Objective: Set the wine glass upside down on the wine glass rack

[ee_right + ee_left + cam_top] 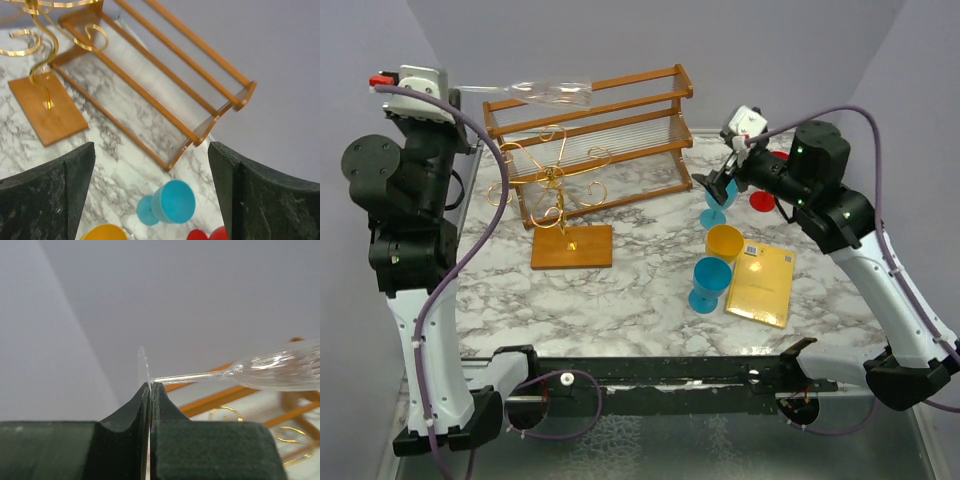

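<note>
High over the tabletop [640, 290], the left gripper [150, 389] is clamped tight on the wine glass [555, 93] foot. The glass lies level, well above the wine glass rack [556, 190]. The right gripper [150, 172] gapes empty.

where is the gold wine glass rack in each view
Top external: wine glass rack left of centre, in front of the wooden shelf.
Left wrist: lower right, only blurred gold loops.
Right wrist: top left.
Shared landmark: the wooden shelf, visible in all three.

One wine glass [555, 93], one gold rack [572, 246], one shelf [630, 145], two blue goblets [715, 212] [709, 283], one yellow cup [724, 241], one book [762, 285].
</note>
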`<state>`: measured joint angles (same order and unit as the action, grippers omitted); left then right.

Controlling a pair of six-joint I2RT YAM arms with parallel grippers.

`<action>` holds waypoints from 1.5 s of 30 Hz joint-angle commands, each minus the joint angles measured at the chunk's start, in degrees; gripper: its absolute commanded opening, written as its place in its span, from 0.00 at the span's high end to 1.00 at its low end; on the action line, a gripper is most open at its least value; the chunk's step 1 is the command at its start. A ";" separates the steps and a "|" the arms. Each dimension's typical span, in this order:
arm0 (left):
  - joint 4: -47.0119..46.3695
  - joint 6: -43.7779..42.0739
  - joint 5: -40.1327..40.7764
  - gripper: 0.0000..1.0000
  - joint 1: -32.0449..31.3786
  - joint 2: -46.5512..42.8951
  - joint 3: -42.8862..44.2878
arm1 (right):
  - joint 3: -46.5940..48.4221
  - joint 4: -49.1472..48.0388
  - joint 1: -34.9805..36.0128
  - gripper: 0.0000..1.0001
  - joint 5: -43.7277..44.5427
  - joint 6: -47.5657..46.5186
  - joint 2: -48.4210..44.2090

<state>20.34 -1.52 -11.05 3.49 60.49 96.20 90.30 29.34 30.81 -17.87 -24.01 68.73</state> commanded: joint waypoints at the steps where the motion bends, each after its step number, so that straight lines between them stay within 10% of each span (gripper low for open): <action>1: 5.16 -17.32 14.67 1.00 2.82 -1.98 5.09 | -7.70 -2.85 0.31 0.06 -1.22 -2.74 -1.05; 20: 8.08 -53.11 34.39 1.00 6.88 -0.51 7.23 | -23.88 -9.40 0.31 0.05 -3.67 0.18 -2.87; 45: 40.81 -88.98 -3.02 1.00 3.77 5.53 4.86 | -26.93 -11.68 0.22 0.05 -2.70 -0.12 -4.22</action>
<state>56.31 -83.88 -3.64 8.19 65.73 99.83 63.64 19.68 30.81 -20.34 -24.27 65.23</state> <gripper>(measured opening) 0.018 0.950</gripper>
